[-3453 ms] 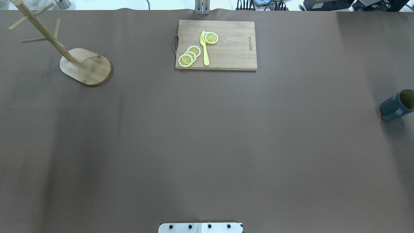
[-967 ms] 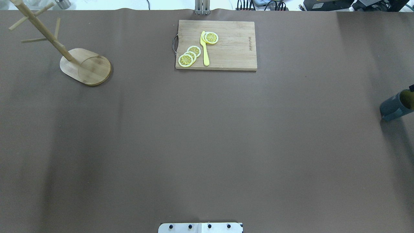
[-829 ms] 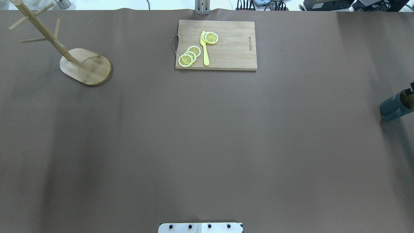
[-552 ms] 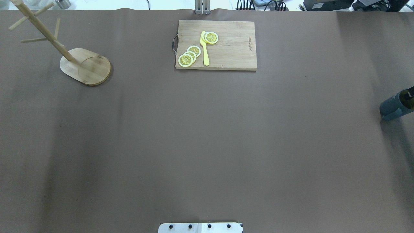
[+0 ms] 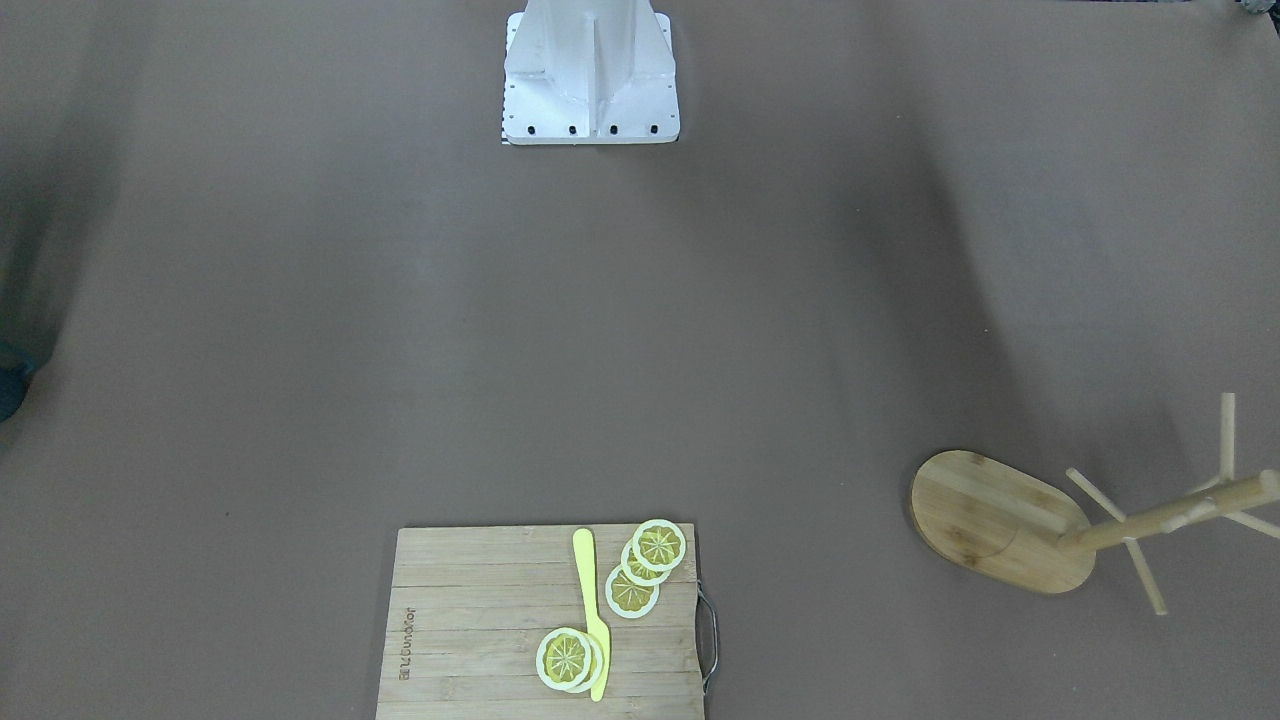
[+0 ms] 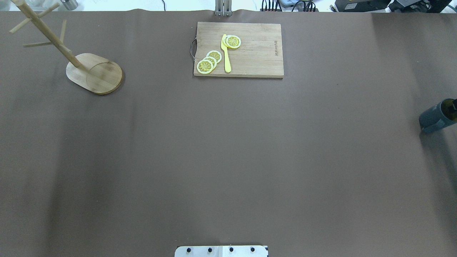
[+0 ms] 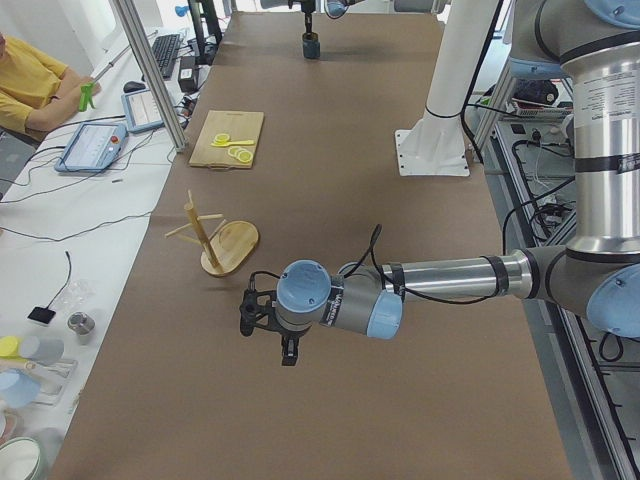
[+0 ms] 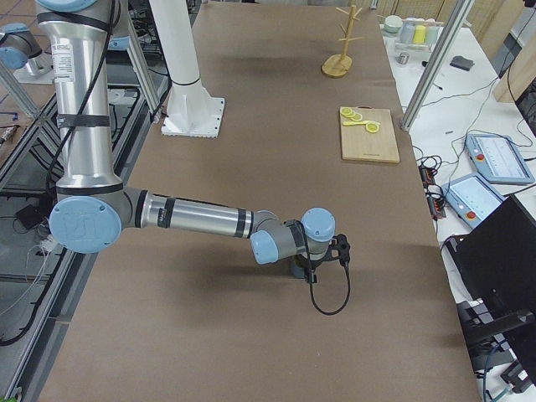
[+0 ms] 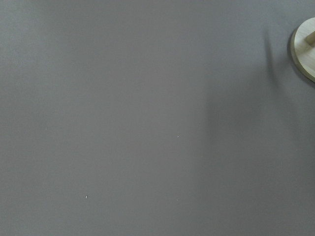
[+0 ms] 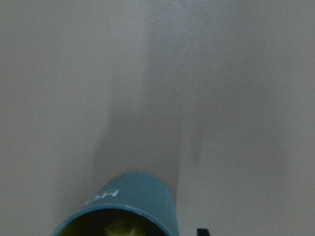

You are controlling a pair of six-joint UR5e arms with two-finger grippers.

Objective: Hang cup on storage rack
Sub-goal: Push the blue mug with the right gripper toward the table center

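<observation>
- The smooth, blue-grey cylindrical cup (image 6: pixel 433 117), yellow inside, stood upright on the matte brown counter (image 6: pixel 228 160).
- The right pincer (image 7: pixel 309 24) sat over its rim; whether apart or together, I couldn't tell.

A wooden cutting board (image 6: pixel 255 57) carries lemon slices (image 6: pixel 205 66) beside a yellow knife (image 6: pixel 226 59).

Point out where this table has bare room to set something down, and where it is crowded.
The wide middle is bare, bordered by the storage rack, the cutting board, the cup and the robot's base. The far-edge strip between rack and board is bare too. Crowding is only on the board: lemon slices and a yellow knife.
</observation>
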